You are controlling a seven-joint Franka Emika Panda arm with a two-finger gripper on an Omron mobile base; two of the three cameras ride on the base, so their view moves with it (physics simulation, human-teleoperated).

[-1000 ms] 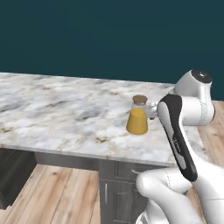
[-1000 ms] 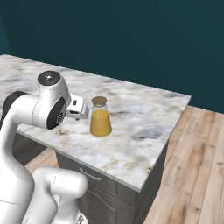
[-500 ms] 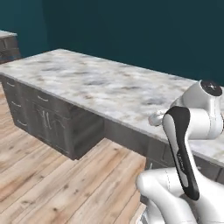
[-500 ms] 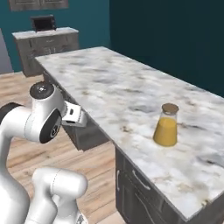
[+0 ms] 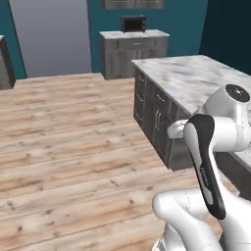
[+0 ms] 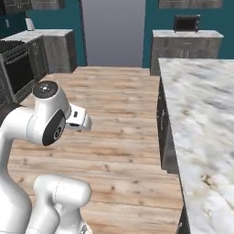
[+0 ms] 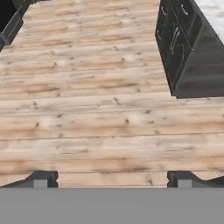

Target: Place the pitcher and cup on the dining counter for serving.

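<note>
Spanning most of each base view, a wood-plank floor (image 5: 73, 147) runs from near the robot to the far teal wall (image 6: 114, 13). The dining counter (image 6: 201, 114), a white marble slab with grey and tan veins over dark grey wood-grain cabinets (image 5: 157, 117), sits on the right of the scene; its near end corner also shows in the hand view at upper right (image 7: 188, 52). A grey panel (image 5: 49, 39) stands against the far wall, left of a second marble-topped cabinet (image 5: 132, 54) carrying a dark microwave (image 5: 133, 22). A dark oven (image 6: 18, 68) sits at far left in the right base view. The arm (image 5: 215, 142) is folded close to the base, beside the counter. The gripper (image 7: 111, 179) looks down at bare floor, its fingertips (image 7: 41, 179) spread wide apart with nothing between them.
</note>
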